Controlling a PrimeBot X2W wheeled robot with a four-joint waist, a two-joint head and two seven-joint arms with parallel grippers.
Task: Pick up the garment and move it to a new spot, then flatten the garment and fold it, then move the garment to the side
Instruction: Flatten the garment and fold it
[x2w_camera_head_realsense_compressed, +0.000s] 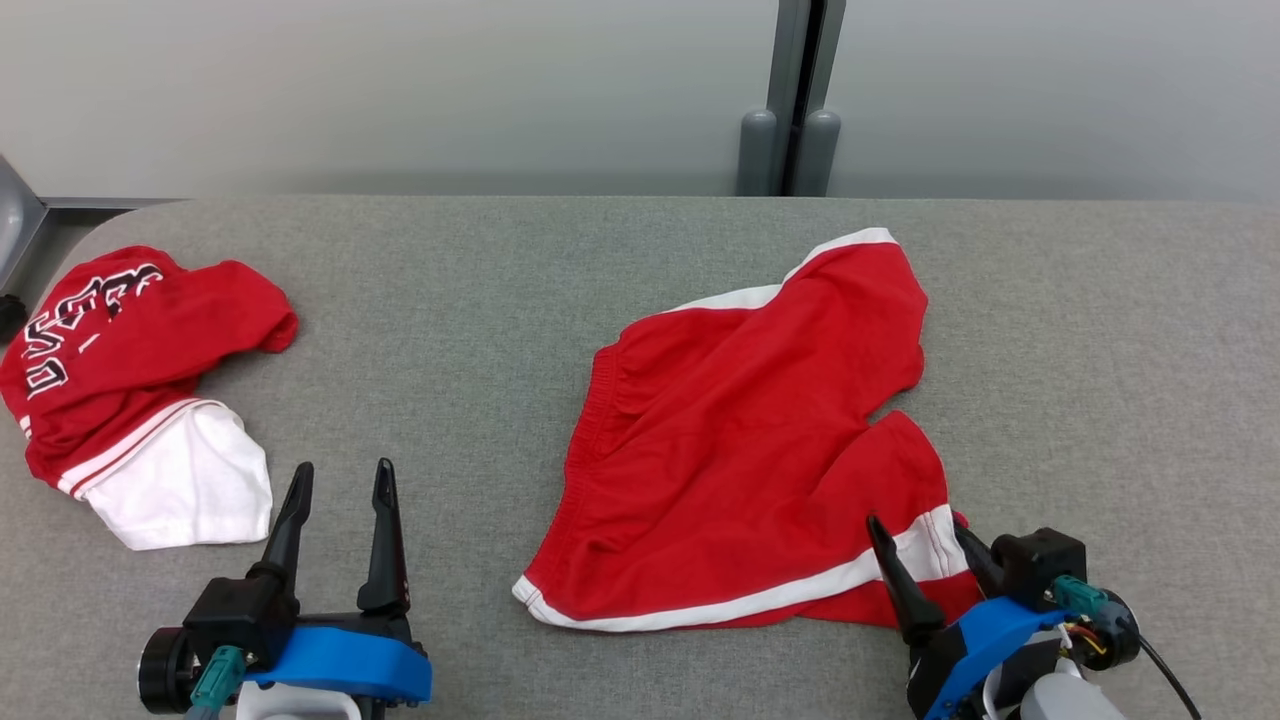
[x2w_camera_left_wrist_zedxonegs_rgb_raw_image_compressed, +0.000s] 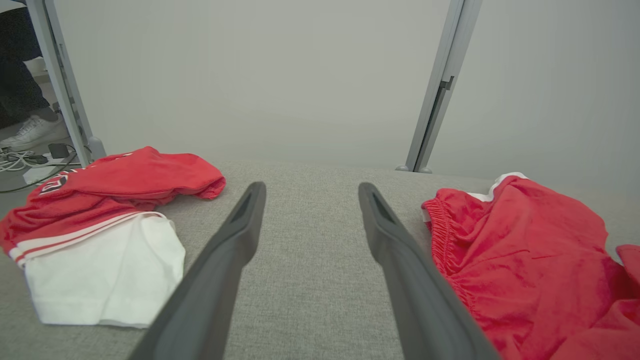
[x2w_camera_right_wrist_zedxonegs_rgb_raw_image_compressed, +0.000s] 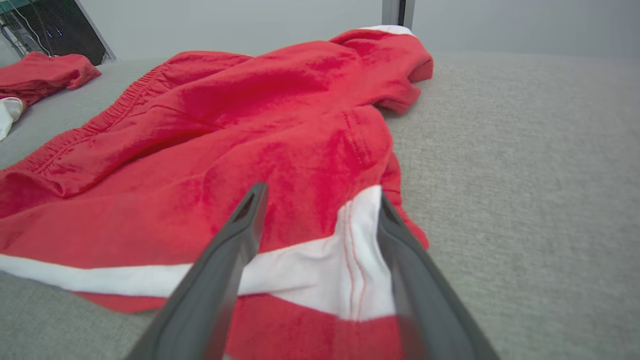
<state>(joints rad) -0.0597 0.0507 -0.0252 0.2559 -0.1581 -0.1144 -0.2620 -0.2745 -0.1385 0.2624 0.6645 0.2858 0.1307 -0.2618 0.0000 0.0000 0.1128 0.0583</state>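
Note:
The garment (x2w_camera_head_realsense_compressed: 750, 440) is a pair of red shorts with white trim, spread with some wrinkles on the grey table, right of centre; it also shows in the left wrist view (x2w_camera_left_wrist_zedxonegs_rgb_raw_image_compressed: 525, 255) and the right wrist view (x2w_camera_right_wrist_zedxonegs_rgb_raw_image_compressed: 260, 135). My right gripper (x2w_camera_head_realsense_compressed: 918, 532) stands open at the shorts' near right corner, its fingers either side of the white-striped leg hem (x2w_camera_right_wrist_zedxonegs_rgb_raw_image_compressed: 345, 265). Whether the fingertips touch the cloth I cannot tell. My left gripper (x2w_camera_head_realsense_compressed: 342, 478) is open over bare table left of the shorts, nothing between its fingers (x2w_camera_left_wrist_zedxonegs_rgb_raw_image_compressed: 235, 240).
A second garment, a red and white shirt with lettering (x2w_camera_head_realsense_compressed: 130, 390), lies bunched at the table's left end (x2w_camera_left_wrist_zedxonegs_rgb_raw_image_compressed: 100, 225). The grey padded table (x2w_camera_head_realsense_compressed: 480, 300) ends at a pale wall with a grey post (x2w_camera_head_realsense_compressed: 790, 110). A person's shoe (x2w_camera_left_wrist_zedxonegs_rgb_raw_image_compressed: 30, 131) shows beyond the table's left end.

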